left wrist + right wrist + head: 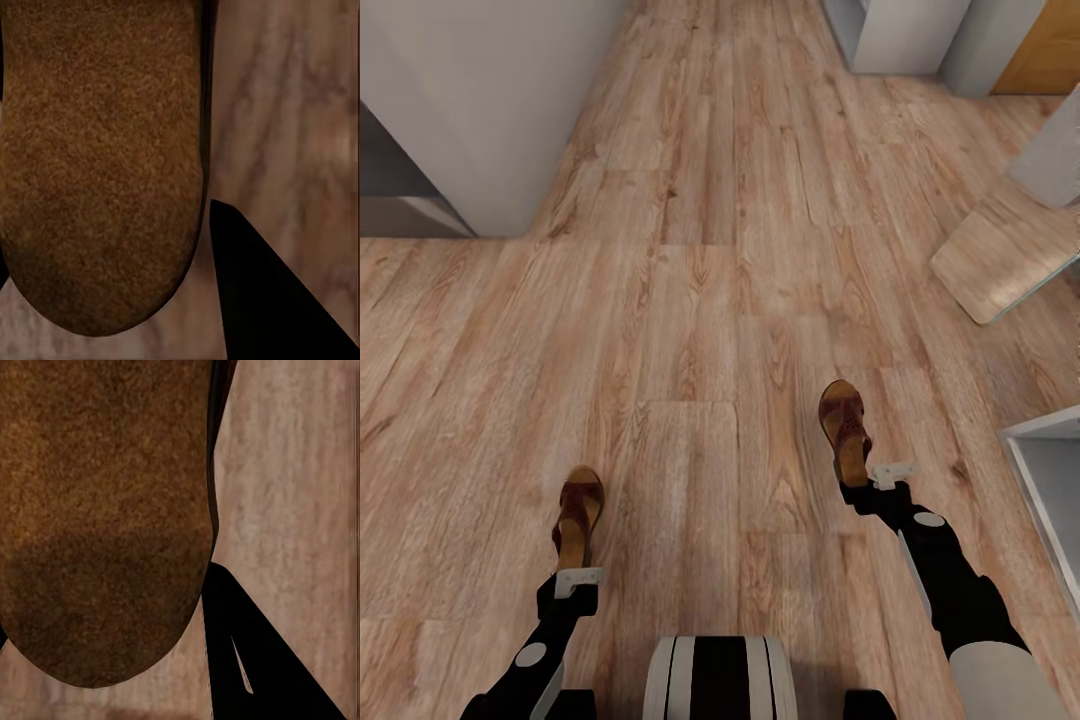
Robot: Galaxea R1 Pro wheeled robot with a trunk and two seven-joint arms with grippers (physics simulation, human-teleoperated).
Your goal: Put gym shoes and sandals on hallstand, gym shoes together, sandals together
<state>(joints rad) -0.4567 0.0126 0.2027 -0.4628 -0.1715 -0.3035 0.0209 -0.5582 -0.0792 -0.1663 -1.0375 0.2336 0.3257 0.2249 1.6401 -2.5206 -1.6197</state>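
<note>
Ahead of each gripper a sandal projects, toe forward, over the corridor floor (pixel 700 300). The left gripper (pixel 577 578), arm extended low and forward, pinches the left sandal (pixel 578 512) at its heel. The right gripper (pixel 888 474), arm angled inward, clamps the right sandal (pixel 844 425) likewise. Both footbeds face up.

The head view looks steeply down from high up over both arms onto the floor (pixel 690 300), a sandal at lower left (pixel 578 515) and another at right of centre (pixel 844 425). Each wrist view sits very close against its sandal's tan sole (pixel 101 165) (pixel 105 517), with floor beside it
</note>
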